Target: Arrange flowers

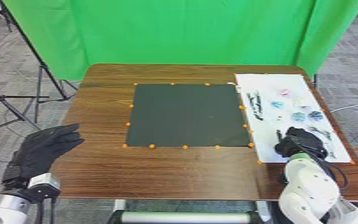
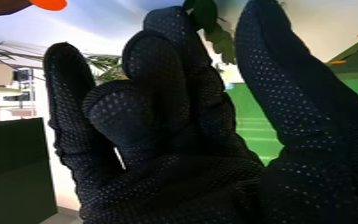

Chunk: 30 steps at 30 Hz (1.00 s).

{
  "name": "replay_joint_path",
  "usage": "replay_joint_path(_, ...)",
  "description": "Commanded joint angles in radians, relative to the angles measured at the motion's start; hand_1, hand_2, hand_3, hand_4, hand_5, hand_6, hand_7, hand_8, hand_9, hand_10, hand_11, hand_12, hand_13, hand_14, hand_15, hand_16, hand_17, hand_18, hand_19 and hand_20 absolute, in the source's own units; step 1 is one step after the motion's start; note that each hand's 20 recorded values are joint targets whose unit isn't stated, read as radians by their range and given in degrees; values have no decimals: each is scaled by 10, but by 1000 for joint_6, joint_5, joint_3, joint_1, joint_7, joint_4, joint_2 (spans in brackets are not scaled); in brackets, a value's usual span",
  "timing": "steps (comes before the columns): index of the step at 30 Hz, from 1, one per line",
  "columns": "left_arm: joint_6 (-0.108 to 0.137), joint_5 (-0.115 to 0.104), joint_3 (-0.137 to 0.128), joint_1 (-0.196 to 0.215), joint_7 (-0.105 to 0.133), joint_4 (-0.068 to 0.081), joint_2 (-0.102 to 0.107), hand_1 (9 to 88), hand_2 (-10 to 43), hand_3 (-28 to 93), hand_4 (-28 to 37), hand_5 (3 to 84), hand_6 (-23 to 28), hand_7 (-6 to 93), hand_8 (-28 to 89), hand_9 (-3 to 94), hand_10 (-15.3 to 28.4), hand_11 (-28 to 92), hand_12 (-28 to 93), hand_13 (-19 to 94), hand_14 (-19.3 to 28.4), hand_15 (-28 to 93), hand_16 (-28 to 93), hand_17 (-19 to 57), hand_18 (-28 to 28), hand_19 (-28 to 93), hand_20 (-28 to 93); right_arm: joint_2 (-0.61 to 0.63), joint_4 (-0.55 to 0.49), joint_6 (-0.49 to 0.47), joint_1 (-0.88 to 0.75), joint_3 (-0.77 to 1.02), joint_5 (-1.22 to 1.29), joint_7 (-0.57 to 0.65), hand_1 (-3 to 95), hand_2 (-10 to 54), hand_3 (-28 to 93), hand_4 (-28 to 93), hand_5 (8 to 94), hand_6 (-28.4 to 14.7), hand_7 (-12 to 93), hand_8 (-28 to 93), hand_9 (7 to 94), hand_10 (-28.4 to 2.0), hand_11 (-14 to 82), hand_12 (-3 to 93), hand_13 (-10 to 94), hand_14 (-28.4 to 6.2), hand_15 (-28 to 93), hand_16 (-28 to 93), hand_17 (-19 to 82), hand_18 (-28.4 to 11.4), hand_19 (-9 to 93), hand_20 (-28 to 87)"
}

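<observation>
In the head view, the robot's left hand (image 1: 42, 150) is at the left edge of the brown table (image 1: 158, 175), its fingers loosely extended and nothing in its hold. A dark square mat (image 1: 184, 115) lies on the middle of the table, with small orange markers (image 1: 152, 146) around its border. To the right of the mat lies a white sheet (image 1: 255, 82). On it are a pink flower (image 1: 285, 93), a pale blue flower (image 1: 278, 104) and a darker blue flower (image 1: 316, 115), set near one another. Dark leafy stems (image 1: 257, 106) lie along the sheet's left side. The right hand (image 1: 300, 142) is at the near part of the sheet.

In the right wrist view, the right hand (image 2: 175, 185) is partly open, its fingers loosely bent and its thumb apart from them. A green leaf (image 2: 218, 40) shows between thumb and fingers; whether the hand touches it cannot be told. The green curtain (image 2: 260, 130) hangs beyond.
</observation>
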Motion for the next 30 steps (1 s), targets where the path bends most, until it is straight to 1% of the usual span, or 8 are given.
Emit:
replay_joint_path(1,-7,-13,0,11,3,0,4,347,39,761,-158,542,142,171,-100,461,204,441,113,320,243,629,-124,-81,200,590,146,-37,104,-49,-88,-28,70,33,446,-95,736,-256,727,-91,220,33,700,-191,569,279,715,-124,792,245,387,-252,932,-95)
replay_joint_path(4,-11,-16,3,2,1,5,3,345,40,761,-157,543,142,171,-100,461,204,440,113,321,244,630,-124,-81,200,590,147,-49,111,-51,-91,-28,82,41,457,-95,726,-261,741,-88,218,61,719,-185,562,278,725,-120,786,246,391,-252,932,-92)
replay_joint_path(11,-7,-17,-5,10,2,2,0,344,40,763,-156,543,143,171,-100,460,205,440,113,320,243,631,-125,-81,201,591,147,-70,132,-53,-105,-40,62,32,517,-95,676,-273,801,-69,228,120,777,-162,544,279,762,-105,768,248,397,-250,932,-90)
replay_joint_path(16,-7,-19,-2,8,3,2,1,343,40,765,-156,543,144,169,-100,460,206,440,113,319,245,631,-126,-81,200,591,147,-90,143,-43,-106,-43,86,34,550,-95,682,-279,836,-51,239,126,809,-141,515,327,789,-96,756,255,402,-243,932,-91)
replay_joint_path(21,-6,-21,-5,13,6,1,0,343,41,764,-156,543,144,168,-99,460,207,440,113,319,245,632,-125,-82,201,592,147,-86,149,32,-113,-45,75,24,566,-95,701,-280,859,-41,248,128,840,-132,508,333,818,-82,747,259,405,-237,932,-82)
replay_joint_path(22,-7,-20,-5,9,0,1,0,343,41,764,-156,543,145,168,-99,460,207,440,113,319,245,632,-126,-82,201,592,147,-85,143,42,-116,-40,76,27,564,-95,707,-281,860,-41,249,134,843,-132,509,332,822,-80,746,260,406,-236,932,-78)
replay_joint_path(28,-1,-22,-17,23,8,-3,1,341,42,765,-157,544,145,167,-98,459,207,439,113,317,245,631,-126,-82,200,591,147,-55,124,179,-108,-35,69,-6,555,-95,744,-282,864,-39,251,195,849,-128,526,329,835,-73,748,269,410,-230,932,-58)
replay_joint_path(30,3,-26,-17,28,19,-4,4,341,43,765,-157,544,145,167,-98,459,207,439,113,317,246,632,-126,-82,201,592,147,-44,115,209,-99,-34,69,-15,552,-95,754,-278,859,-39,254,213,847,-129,529,330,834,-71,752,273,409,-228,932,-56)
